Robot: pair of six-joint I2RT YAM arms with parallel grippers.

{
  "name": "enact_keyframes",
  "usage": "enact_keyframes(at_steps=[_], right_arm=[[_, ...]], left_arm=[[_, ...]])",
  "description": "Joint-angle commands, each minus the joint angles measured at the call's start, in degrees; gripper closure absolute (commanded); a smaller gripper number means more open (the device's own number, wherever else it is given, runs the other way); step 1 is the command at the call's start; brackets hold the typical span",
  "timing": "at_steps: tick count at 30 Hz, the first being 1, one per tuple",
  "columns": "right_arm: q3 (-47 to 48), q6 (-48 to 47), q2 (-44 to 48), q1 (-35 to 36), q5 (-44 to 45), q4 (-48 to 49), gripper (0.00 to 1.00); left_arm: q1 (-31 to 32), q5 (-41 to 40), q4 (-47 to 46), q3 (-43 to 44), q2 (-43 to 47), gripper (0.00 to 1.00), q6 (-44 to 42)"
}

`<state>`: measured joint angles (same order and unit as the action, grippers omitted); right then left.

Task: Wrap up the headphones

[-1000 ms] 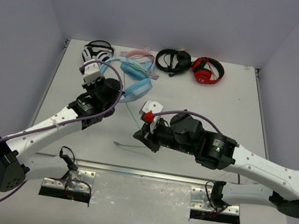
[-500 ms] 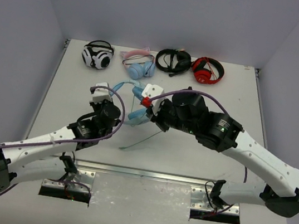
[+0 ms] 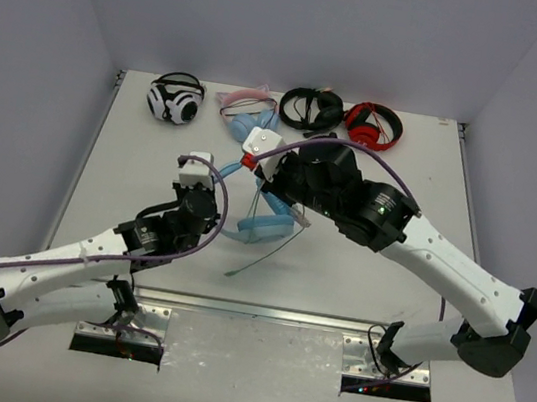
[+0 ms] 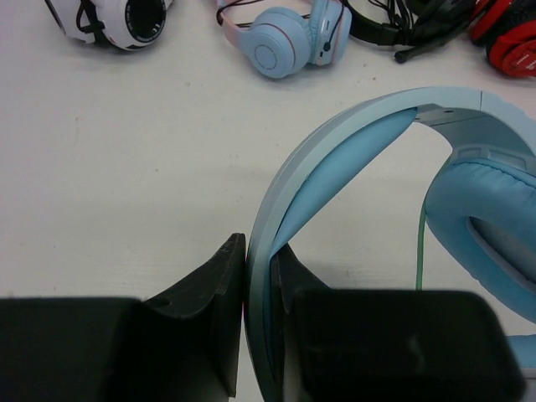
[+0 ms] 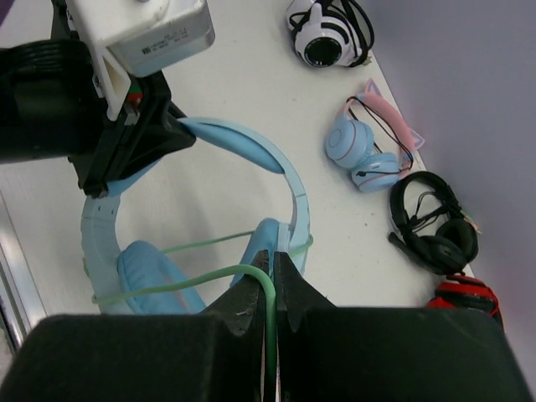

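The light-blue headphones (image 3: 267, 225) are held up above mid-table between my arms. My left gripper (image 3: 220, 186) is shut on the wide blue headband (image 4: 335, 159); both fingers press its edge in the left wrist view (image 4: 260, 264). One padded cup (image 4: 486, 218) sits to the right there. My right gripper (image 5: 273, 270) is shut on the thin pale-green cable (image 5: 209, 276), which loops across the cups (image 5: 155, 280) and headband (image 5: 251, 146). In the top view the right gripper (image 3: 269, 183) hovers over the headphones, and the loose cable end (image 3: 262, 256) trails toward the near edge.
Along the far edge lie white-and-black headphones (image 3: 174, 101), small blue cat-ear headphones (image 3: 247, 109), black headphones (image 3: 311, 108) and red-and-black headphones (image 3: 373, 126). Grey walls close in the table on the left, right and back.
My left gripper has pulled the headphones from the far row toward mid-table. My right gripper has carried the cable from the near side up and over the headphones.
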<state>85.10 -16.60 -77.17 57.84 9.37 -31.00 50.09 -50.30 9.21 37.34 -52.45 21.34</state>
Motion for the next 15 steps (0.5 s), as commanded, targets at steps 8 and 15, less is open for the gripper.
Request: enact_keyframes(at_steps=[8,15], right_arm=[[13.15,7.09,-4.65,-1.68,-10.58,0.78,0.99],[14.83,14.93,-5.62,-1.68,-11.41,3.58,0.99]], left_arm=[[2.74,-1.10,1.93,7.56,-3.80,1.00,3.43],[2.74,-3.06,0.73,10.30,-6.88,1.00,5.13]])
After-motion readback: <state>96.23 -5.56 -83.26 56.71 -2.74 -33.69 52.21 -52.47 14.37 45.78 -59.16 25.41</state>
